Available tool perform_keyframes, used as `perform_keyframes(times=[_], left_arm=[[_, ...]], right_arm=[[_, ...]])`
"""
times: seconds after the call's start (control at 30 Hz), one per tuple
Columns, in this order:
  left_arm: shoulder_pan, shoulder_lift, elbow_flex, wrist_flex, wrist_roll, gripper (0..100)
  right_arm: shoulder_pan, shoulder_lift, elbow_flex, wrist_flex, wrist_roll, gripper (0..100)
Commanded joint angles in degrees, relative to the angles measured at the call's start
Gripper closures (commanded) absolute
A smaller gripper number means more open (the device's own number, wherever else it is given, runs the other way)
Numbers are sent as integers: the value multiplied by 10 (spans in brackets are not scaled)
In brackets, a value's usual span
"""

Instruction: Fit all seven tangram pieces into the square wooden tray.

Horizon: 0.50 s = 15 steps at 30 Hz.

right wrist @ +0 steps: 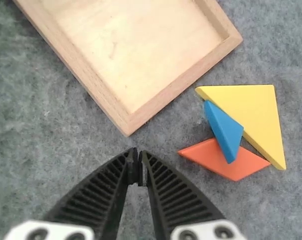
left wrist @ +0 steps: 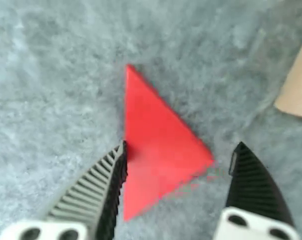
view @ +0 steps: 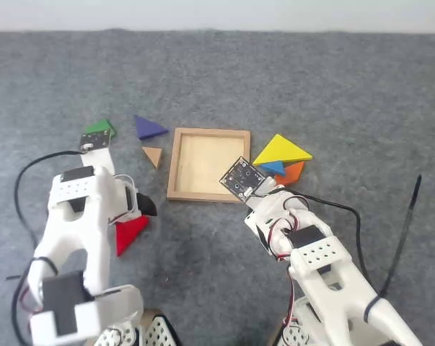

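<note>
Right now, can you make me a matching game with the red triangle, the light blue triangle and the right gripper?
Things:
1. red triangle
2. light blue triangle
3. right gripper

Places or states:
A. shut
B. lying on top of the yellow triangle and the orange piece
C. on the carpet inside the open left gripper

Pairs: 1-C, 2-B, 3-A.

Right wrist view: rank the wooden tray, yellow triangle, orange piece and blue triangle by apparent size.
1. wooden tray, though cut off at the edge
2. yellow triangle
3. orange piece, partly covered
4. blue triangle
</note>
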Motion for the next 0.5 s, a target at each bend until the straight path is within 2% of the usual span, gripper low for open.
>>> perform_keyframes(times=[0.0,0.2,0.47], left_arm=[[-3,81,-69,1,7,683],[-9,174,-145,54,5,656],[-18,178,-127,64,3,644]], right_arm=[[-2,-4,-4,-5,-2,990],[-2,-4,-4,-5,-2,990],[-2,-4,-4,-5,-2,990]])
